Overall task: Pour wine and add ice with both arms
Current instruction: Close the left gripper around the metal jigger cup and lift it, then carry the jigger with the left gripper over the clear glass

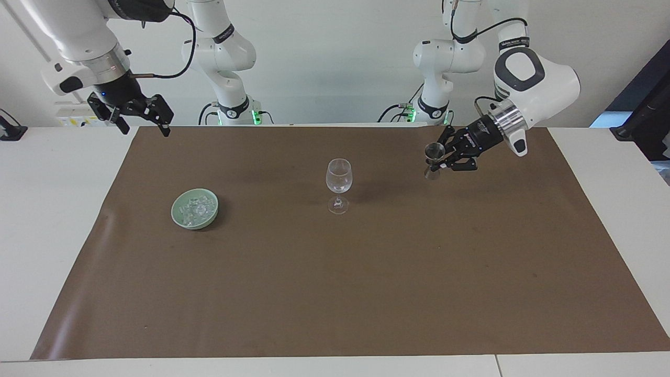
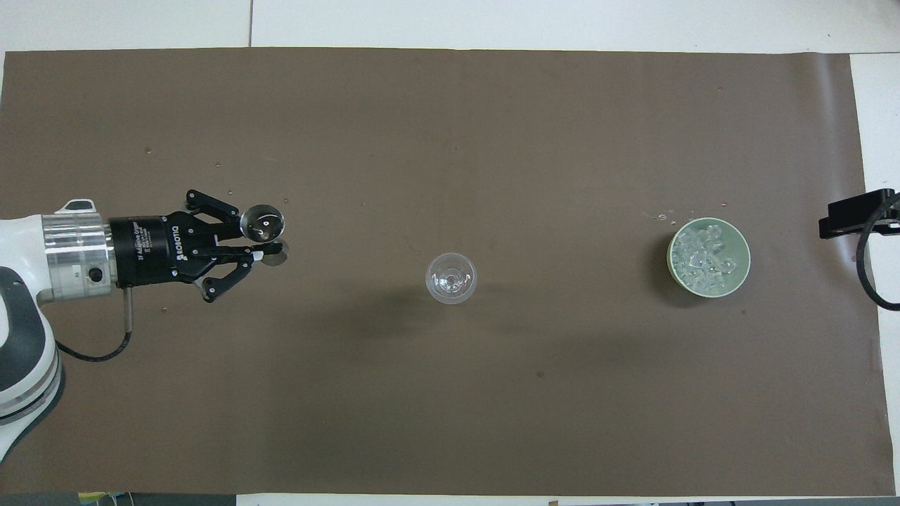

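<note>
1 wine glass (image 1: 339,181) | 1 bowl (image 1: 195,209) of ice (image 1: 194,209) | left claw (image 1: 438,165) clamped on 1 jigger (image 1: 433,162) | right claw (image 1: 141,123) apart

White jointed arms (image 1: 534,84), dark grey joint bands, black cables, silver wrists, black lettered claws (image 2: 271,249)

Two robot arms are in view, each with one gripper: the left gripper (image 1: 438,166) and the right gripper (image 1: 144,125). One metal jigger (image 1: 433,161) sits pinched in the left gripper's closed fingertips. One clear stemmed wine glass (image 1: 338,184) stands on the mat between the two grippers. One green bowl (image 1: 194,208) lies below the right gripper, toward the glass. It holds one heap of ice (image 2: 705,256), a dozen or so cubes, too crowded for an exact count. One brown mat (image 1: 335,293) covers the one table (image 1: 52,220).
</note>
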Controlling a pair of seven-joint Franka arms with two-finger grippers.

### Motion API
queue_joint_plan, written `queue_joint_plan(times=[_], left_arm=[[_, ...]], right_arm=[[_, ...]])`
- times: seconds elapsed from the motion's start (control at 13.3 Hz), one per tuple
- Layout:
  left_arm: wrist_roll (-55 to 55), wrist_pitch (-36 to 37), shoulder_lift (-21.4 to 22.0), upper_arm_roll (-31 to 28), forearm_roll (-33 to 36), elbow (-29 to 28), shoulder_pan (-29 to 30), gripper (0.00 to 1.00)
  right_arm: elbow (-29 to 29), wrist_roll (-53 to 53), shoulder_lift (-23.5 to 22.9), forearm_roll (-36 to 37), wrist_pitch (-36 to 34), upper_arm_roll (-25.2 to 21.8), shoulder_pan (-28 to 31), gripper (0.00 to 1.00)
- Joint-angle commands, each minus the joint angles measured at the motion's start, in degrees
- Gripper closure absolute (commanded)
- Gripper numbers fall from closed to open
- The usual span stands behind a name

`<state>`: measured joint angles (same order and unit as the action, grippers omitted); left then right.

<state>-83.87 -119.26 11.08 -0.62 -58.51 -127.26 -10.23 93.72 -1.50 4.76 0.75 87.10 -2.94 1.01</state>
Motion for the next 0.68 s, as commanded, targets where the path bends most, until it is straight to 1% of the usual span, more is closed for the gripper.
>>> queue_joint_plan(times=[0.0,0.08,0.23,0.45,0.6], left_arm=[[-5.68,-4.74,0.08,6.3,4.0,0.79,-0.22,1.0],[-7.87,-6.76,-0.1,8.85,5.93,0.79,-0.22,1.0],[-11.65,-9.67,-0.53,11.68,9.01,1.22,-0.22,1.0],[-13.25,-9.85,-0.71,15.37,13.67,2.02,-0.31,1.0],[-16.4,-12.12,-1.15,16.7,17.44,2.1,-0.92,1.0]], right_arm=[[0.85,1.33,0.78,-0.23,0.35,0.3,0.66,0.0],[0.85,1.33,0.78,-0.23,0.35,0.3,0.66,0.0],[0.85,1.33,0.78,-0.23,0.35,0.3,0.66,0.0],[0.85,1.24,0.78,-0.23,0.35,0.3,0.66,0.0],[0.85,1.24,0.78,-0.23,0.35,0.3,0.66,0.0]])
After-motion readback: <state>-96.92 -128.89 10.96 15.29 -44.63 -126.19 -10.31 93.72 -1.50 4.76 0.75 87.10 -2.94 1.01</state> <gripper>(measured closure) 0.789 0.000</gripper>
